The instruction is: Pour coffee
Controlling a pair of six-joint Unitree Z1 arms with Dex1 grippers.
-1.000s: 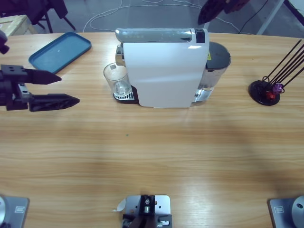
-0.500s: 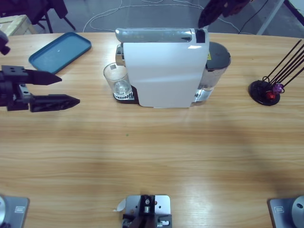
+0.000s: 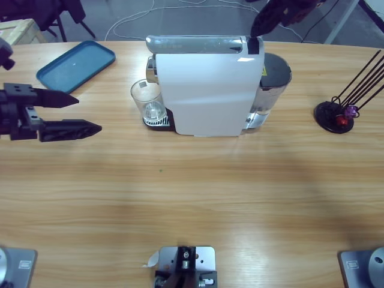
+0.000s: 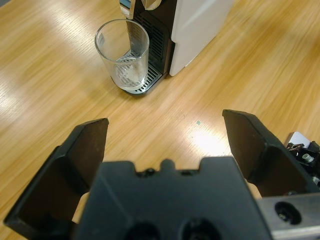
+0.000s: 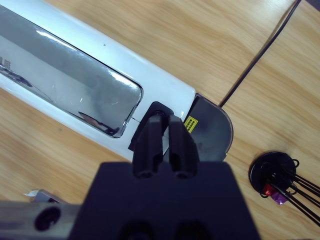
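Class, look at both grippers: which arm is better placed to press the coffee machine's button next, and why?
Probably the right: the right gripper, jaws shut, is right over the black button atop the coffee machine. The left gripper is open, well short of the glass.

The left hand (image 3: 84, 114) comes in from the left edge, low and level, its jaws spread wide apart. The right hand (image 3: 259, 27) reaches down from above, jaws pressed together

Bright, even light — glare patches on the table (image 4: 205, 140), soft shadows.
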